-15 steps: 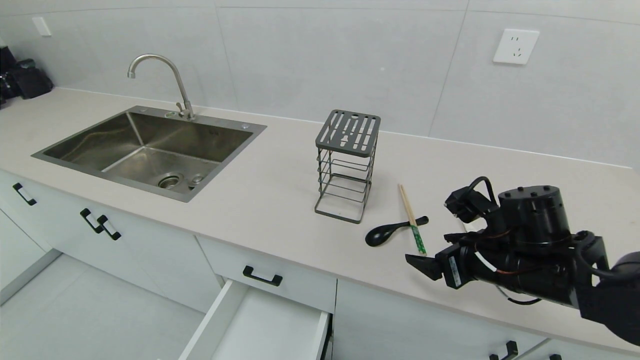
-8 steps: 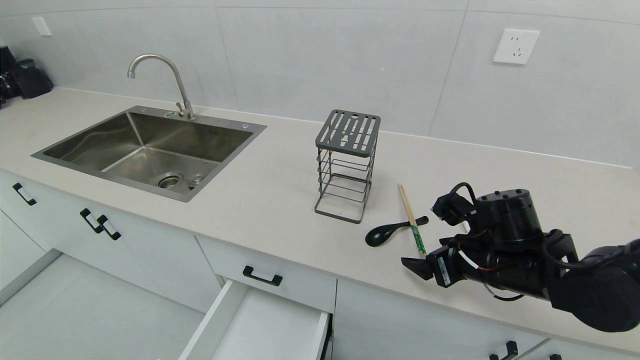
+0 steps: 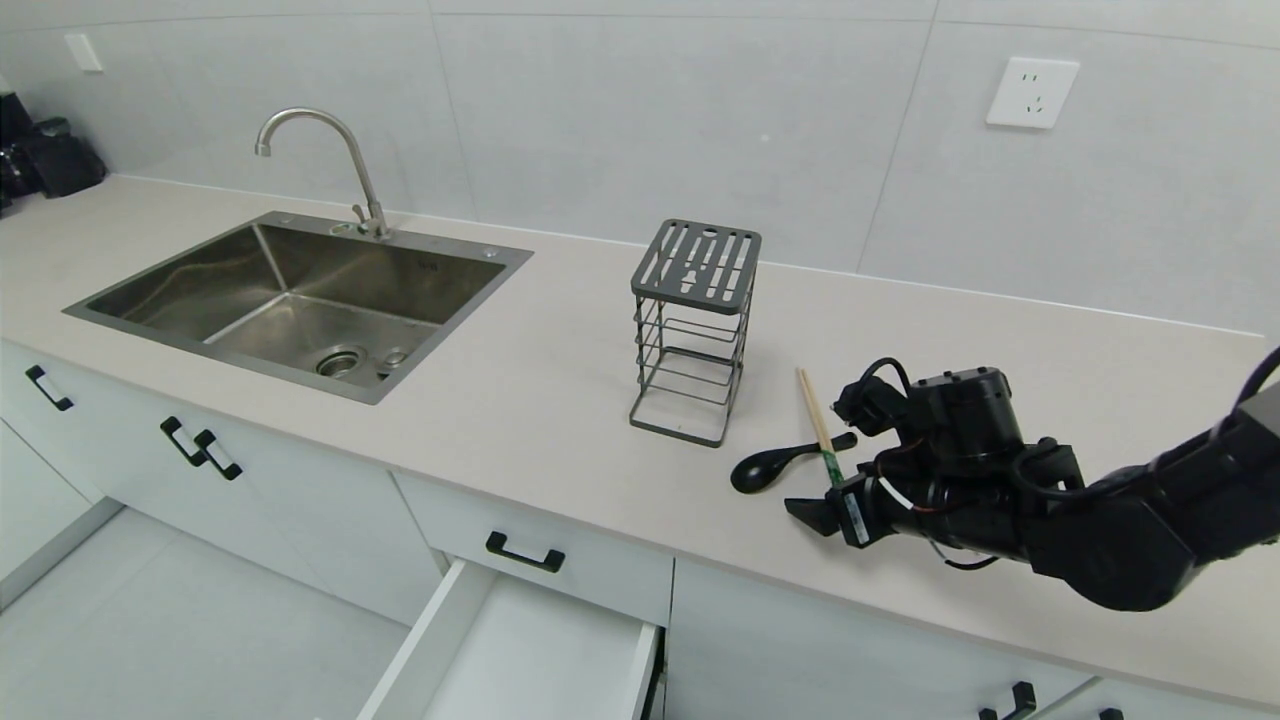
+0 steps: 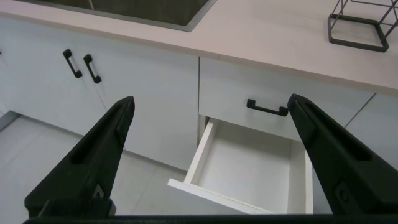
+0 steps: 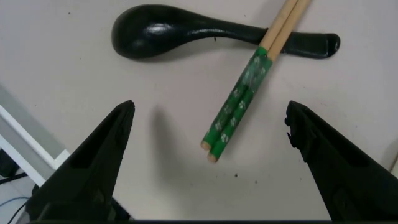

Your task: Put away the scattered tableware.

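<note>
On beige countertop, chopsticks cross black spoon; right pincer, left pincer agape.

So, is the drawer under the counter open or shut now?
Open. The drawer is pulled out from the cabinet front below the counter, and its white inside shows.

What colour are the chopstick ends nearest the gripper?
Green with pale pattern, on the chopsticks; clearest in right wrist view.

Chopsticks: plain ends cut off at right wrist view's edge; spoon handle partly under them; drawer cut off at head view's bottom edge.
</note>
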